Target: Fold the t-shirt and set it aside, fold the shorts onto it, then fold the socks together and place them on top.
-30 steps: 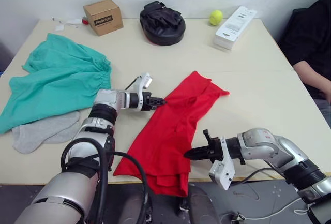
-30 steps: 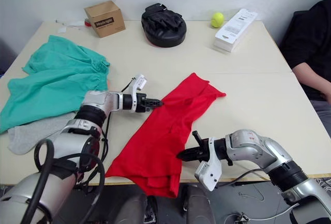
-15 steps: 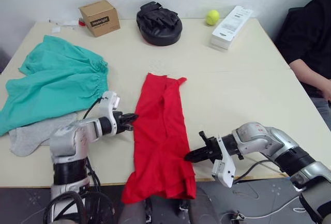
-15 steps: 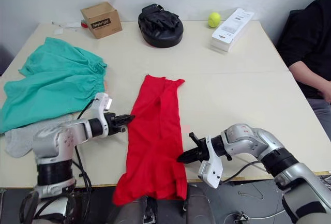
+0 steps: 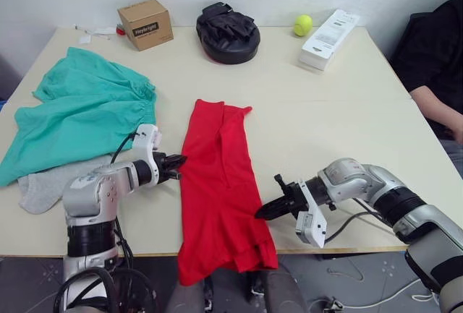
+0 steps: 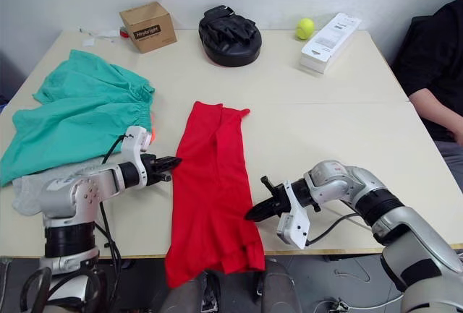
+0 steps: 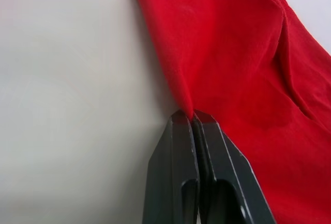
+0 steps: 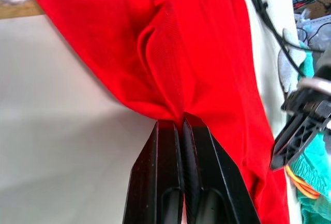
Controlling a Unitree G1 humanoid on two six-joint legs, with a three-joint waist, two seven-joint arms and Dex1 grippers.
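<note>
Bright, even overhead light, soft shadows, mild glare, wrist views perhaps slightly blurred.

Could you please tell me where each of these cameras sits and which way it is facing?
Left and right eye views: on the head, looking down over the cream table; both arms show.
Left wrist view: along the left claw, shut on the bright red cloth t-shirt.
Right wrist view: along the right claw, shut on the t-shirt's opposite edge; the left claw shows beyond.
All views share the t-shirt.
</note>
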